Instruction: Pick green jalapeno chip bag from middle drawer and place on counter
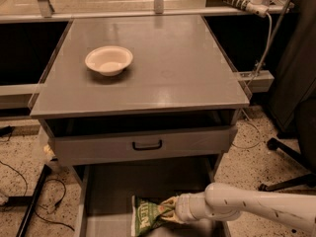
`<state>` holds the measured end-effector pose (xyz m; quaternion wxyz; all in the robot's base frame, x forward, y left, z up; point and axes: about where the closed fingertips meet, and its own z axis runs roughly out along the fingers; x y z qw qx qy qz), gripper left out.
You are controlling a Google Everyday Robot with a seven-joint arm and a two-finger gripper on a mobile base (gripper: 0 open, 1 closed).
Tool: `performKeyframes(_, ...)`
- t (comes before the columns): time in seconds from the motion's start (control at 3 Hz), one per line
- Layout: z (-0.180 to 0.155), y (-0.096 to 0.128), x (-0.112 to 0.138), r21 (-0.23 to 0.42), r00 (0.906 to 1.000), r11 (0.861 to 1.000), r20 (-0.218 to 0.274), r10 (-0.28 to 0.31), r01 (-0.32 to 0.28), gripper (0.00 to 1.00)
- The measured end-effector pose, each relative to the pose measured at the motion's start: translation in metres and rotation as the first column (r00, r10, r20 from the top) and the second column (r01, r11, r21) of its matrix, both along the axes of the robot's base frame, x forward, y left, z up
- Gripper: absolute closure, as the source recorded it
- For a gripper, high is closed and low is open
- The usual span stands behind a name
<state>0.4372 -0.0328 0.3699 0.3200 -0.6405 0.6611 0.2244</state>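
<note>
The green jalapeno chip bag (148, 214) is bunched between my gripper's fingers in the open middle drawer (106, 191), near its front. My gripper (170, 209) is at the end of the white arm that reaches in low from the right. It is at the bag's right edge and touches it. The grey counter (168, 68) above is flat and holds none of the task's things.
A white bowl (108, 59) stands on the counter's back left. A closed drawer front with a black handle (147, 145) sits above the open drawer. A chair base (291, 162) and cables are on the floor at the right.
</note>
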Motion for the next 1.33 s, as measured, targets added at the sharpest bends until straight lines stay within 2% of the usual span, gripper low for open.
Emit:
performKeyframes(0.33,0.012,0.0,-0.003,-0.004,0.9999,1.0,0.01,0.001,-0.001,1.0)
performKeyframes(0.67,0.05,-0.009,-0.01,0.003,0.9989,1.0,0.045,0.017,-0.017,1.0)
performKeyframes(1.0,0.102,-0.029,-0.02,0.004,0.994,1.0,0.106,0.025,-0.026,1.0)
performKeyframes(1.33,0.158,-0.057,-0.027,-0.006,0.986,1.0,0.166,0.011,-0.01,1.0)
